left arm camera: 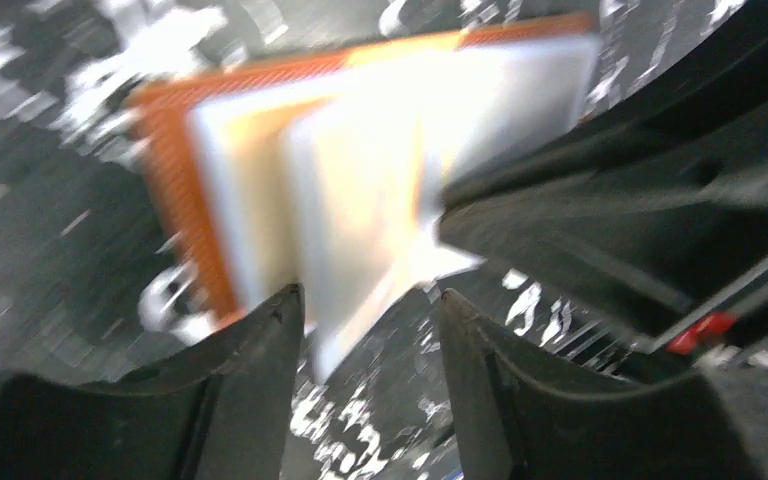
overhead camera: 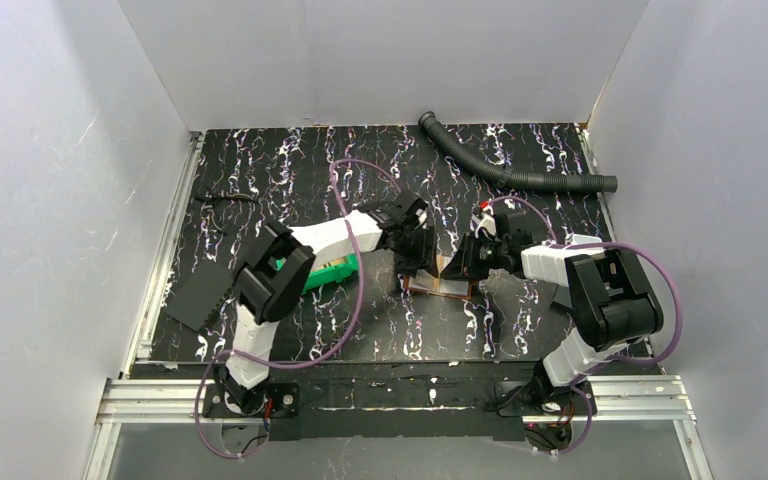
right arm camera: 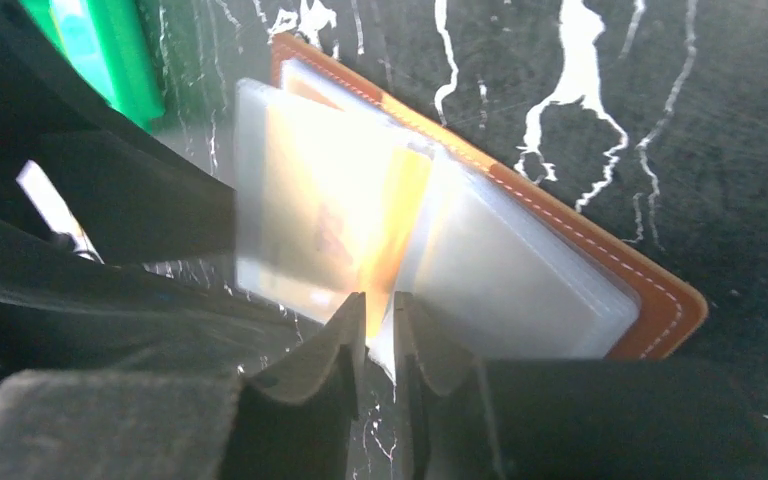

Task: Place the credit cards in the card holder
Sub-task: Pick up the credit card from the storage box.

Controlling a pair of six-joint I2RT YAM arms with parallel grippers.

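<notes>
Enclosure: white panel walls (overhead camera: 380, 60) on 3 sides, i.e. beyond, L and R of both grippers. Tabletop (overhead camera: 290, 170): black mat w/ white marbling, beneath left gripper (overhead camera: 415, 268) and right gripper (overhead camera: 465, 265). Aluminium rail (overhead camera: 165, 260) along table edge, well L of left gripper. Grey corrugated hose (overhead camera: 500, 170) beyond right gripper, near back wall. Lighting: even, diffuse.

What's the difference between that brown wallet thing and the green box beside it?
The card holder is brown leather; the green bin is plastic. The card holder lies open, showing clear sleeves; the green bin is a walled tray. The card holder sits mid-table; the green bin is half hidden under the left arm. Both rest on the table.
</notes>
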